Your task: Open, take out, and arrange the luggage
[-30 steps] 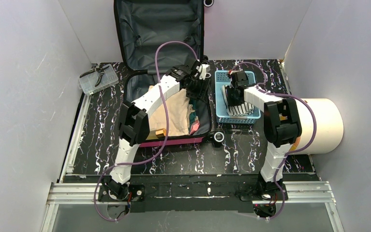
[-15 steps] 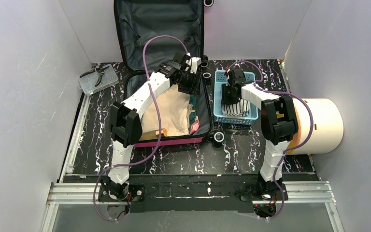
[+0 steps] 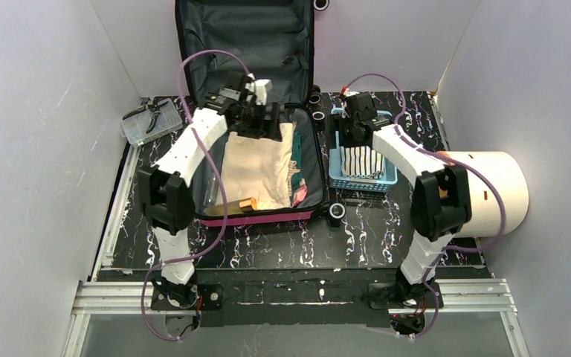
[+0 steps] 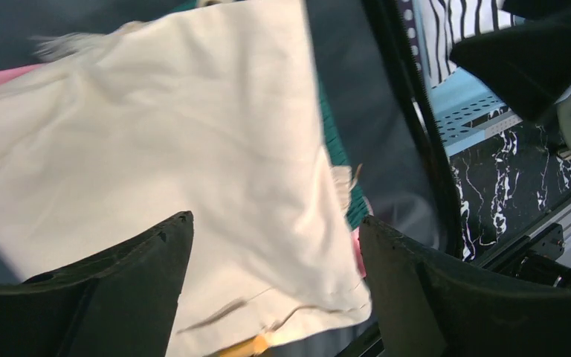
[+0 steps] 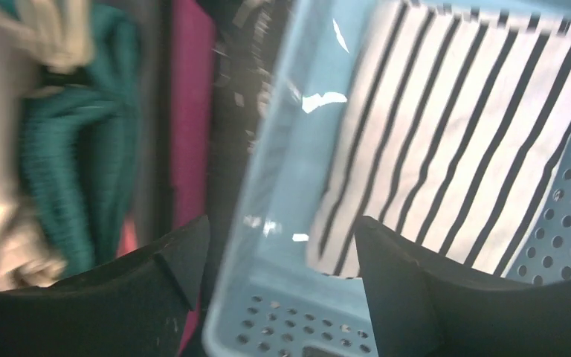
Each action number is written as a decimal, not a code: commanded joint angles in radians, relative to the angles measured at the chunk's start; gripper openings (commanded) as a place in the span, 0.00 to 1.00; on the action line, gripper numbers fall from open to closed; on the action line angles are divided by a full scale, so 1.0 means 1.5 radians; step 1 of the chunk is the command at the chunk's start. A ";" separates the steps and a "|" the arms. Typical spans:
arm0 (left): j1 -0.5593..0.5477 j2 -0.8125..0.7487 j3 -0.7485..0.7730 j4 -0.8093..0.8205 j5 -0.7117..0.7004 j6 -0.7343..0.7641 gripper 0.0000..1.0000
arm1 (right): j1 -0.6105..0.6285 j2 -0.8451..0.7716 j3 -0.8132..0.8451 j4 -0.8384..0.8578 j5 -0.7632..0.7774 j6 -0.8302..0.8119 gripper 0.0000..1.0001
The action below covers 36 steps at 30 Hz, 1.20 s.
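Luggage [image 3: 232, 44] lies open at upper centre of the top view, lid raised at the back, cream cloth [image 3: 256, 160] inside. Left tool [image 4: 271, 245] is spread, empty, above that cloth. Right tool [image 5: 279, 249] is spread, empty, over blue basket [image 3: 363, 183] holding striped cloth [image 3: 362, 160].

left gripper [image 3: 264, 126] swung left over the luggage [image 3: 245, 44]; right gripper [image 3: 353, 132] drew back off the striped cloth [image 3: 363, 160].
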<state>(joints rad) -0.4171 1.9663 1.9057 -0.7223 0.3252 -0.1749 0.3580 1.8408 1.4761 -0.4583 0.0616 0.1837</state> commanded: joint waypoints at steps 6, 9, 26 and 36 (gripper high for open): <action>0.139 -0.130 -0.167 -0.033 0.042 0.013 0.91 | 0.128 -0.101 0.009 0.111 -0.089 0.158 0.83; 0.175 -0.134 -0.222 -0.022 0.038 0.026 0.94 | 0.155 -0.079 0.001 0.117 -0.123 0.218 0.84; 0.234 -0.099 -0.355 0.090 0.035 0.009 0.82 | 0.211 -0.009 -0.031 0.105 -0.131 0.252 0.87; 0.233 -0.074 -0.365 0.128 0.103 -0.011 0.78 | 0.211 0.039 -0.026 0.159 -0.195 0.262 0.85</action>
<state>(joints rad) -0.0677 1.8729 1.3788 -0.5671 0.4038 -0.1764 0.6735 1.8668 1.4364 -0.3073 -0.1516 0.5526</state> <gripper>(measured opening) 0.798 0.865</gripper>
